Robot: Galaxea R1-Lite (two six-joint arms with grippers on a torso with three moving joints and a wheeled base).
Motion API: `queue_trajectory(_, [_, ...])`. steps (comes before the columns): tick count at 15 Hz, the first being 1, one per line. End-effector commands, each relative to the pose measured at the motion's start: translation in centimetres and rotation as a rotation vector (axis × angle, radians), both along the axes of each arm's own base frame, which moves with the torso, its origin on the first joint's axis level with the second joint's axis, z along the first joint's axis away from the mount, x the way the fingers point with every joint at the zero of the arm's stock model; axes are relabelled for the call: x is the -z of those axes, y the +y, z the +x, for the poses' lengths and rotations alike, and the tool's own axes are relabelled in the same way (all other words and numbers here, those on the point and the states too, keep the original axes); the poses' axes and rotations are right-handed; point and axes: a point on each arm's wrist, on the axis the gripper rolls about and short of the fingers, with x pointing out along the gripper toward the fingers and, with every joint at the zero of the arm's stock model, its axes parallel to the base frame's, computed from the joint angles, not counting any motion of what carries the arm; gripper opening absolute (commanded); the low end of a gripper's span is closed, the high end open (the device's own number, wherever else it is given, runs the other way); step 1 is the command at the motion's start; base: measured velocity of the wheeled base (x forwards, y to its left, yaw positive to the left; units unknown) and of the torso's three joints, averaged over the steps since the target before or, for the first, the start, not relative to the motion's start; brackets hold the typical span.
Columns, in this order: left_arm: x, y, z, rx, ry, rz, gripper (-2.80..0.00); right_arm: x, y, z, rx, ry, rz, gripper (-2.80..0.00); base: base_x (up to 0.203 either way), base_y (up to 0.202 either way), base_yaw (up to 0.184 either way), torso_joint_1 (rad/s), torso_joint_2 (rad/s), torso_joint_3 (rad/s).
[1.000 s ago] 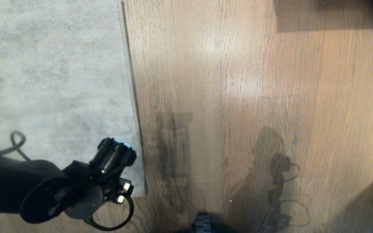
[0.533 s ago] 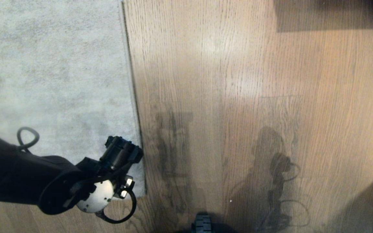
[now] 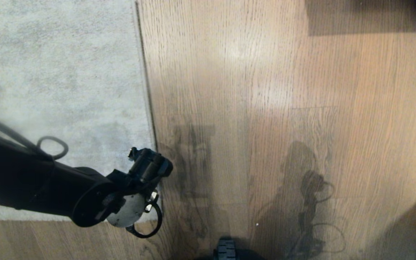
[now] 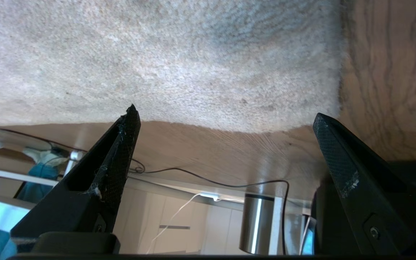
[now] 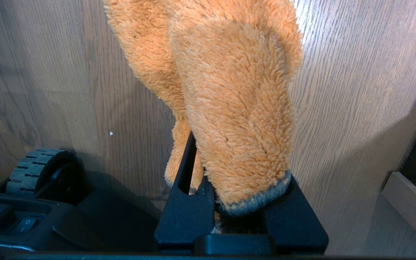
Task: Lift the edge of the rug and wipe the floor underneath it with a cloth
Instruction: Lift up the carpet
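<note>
Left gripper [image 4: 226, 119] hangs wide open over the near corner of the rug, empty, both fingers [image 4: 121, 151] spread with pile and wood showing between them. And the rug edge [image 3: 149, 108] lies flat along the floor [image 3: 265, 108], not lifted at all, so nothing underneath has been exposed yet. Moving right, bare planks, only arm shadows on them. Over at the far right, the right gripper [image 5: 208, 180] sits low beside the base, clamped on the cloth [image 5: 237, 108], a fluffy orange-tan rag with a grey hem, hanging clear of the rug. So the tally: cloth in hand, lift not begun, wipe not begun. My read, the corner pinch comes first.
</note>
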Motion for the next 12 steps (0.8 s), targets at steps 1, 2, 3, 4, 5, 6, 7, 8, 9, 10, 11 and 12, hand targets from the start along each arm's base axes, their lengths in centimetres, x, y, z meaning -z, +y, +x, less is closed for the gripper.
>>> queue_trajectory(1, [0.4, 0.0, 0.3, -0.014, 0.003, 0.017, 0.0, 0.0, 0.0, 0.0, -0.001, 0.001, -0.001, -2.8, 0.0, 0.0, 0.0, 0.0, 0.0, 0.0])
queue_trajectory(2, [0.6, 0.0, 0.5, -0.025, 0.0, 0.034, 0.0, 0.0, 0.0, 0.0, -0.001, 0.001, -0.001, -2.8, 0.0, 0.0, 0.0, 0.0, 0.0, 0.0])
queue_trajectory(3, [0.8, 0.0, 0.6, -0.04, -0.008, 0.058, 0.0, 0.0, 0.0, 0.0, -0.001, 0.001, -0.001, -2.8, 0.0, 0.0, 0.0, 0.0, 0.0, 0.0])
queue_trajectory(4, [1.1, 0.0, 0.7, -0.058, -0.014, 0.084, 0.0, 0.0, 0.0, 0.0, -0.001, 0.001, -0.001, -2.8, 0.0, 0.0, 0.0, 0.0, 0.0, 0.0])
queue_trajectory(5, [1.5, 0.0, 0.8, -0.082, -0.026, 0.107, 0.0, 0.0, 0.0, 0.0, -0.001, 0.001, -0.001, -2.8, 0.0, 0.0, 0.0, 0.0, 0.0, 0.0])
queue_trajectory(6, [1.7, -0.1, 1.0, -0.094, -0.034, 0.115, 0.0, 0.0, 0.0, 0.0, -0.001, 0.001, -0.001, -2.8, 0.0, 0.0, 0.0, 0.0, 0.0, 0.0])
queue_trajectory(7, [1.7, -0.2, 1.1, -0.096, -0.04, 0.113, 0.0, 0.0, 0.0, 0.0, -0.001, 0.001, -0.001, -2.8, 0.0, 0.0, 0.0, 0.0, 0.0, 0.0])
queue_trajectory(8, [1.7, -0.4, 1.4, -0.097, -0.059, 0.098, 0.0, 0.0, 0.0, 0.0, -0.001, 0.001, -0.001, -2.8, 0.0, 0.0, 0.0, 0.0, 0.0, 0.0])
queue_trajectory(9, [2.1, -0.7, 1.8, -0.101, -0.086, 0.082, 0.0, 0.0, 0.0, 0.0, -0.001, 0.001, -0.001, -2.8, 0.0, 0.0, 0.0, 0.0, 0.0, 0.0])
queue_trajectory(10, [2.3, -1.1, 2.3, -0.105, -0.122, 0.069, 0.0, 0.0, 0.0, 0.0, -0.001, 0.001, -0.001, -2.8, 0.0, 0.0, 0.0, 0.0, 0.0, 0.0])
queue_trajectory(11, [2.8, -1.5, 2.8, -0.111, -0.158, 0.058, 0.0, 0.0, 0.0, 0.0, -0.001, 0.001, -0.001, -2.8, 0.0, 0.0, 0.0, 0.0, 0.0, 0.0])
queue_trajectory(12, [3.0, -1.8, 2.9, -0.109, -0.172, 0.054, 0.0, 0.0, 0.0, 0.0, -0.001, 0.001, -0.001, -2.8, 0.0, 0.0, 0.0, 0.0, 0.0, 0.0])
